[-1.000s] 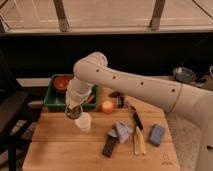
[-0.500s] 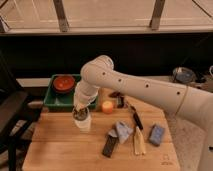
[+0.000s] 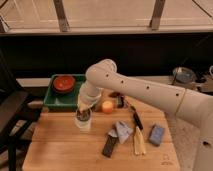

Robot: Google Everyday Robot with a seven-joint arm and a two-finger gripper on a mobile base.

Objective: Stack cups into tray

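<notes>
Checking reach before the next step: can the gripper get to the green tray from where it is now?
Probably yes: the gripper sits over the stacked cups, right beside the green tray, with nothing between them.

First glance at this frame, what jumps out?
The big white arm sweeps in from the right, its tool down over a cream cup with a darker cup nested inside, on the wooden table. Behind sits the green tray holding a red-brown bowl.
</notes>
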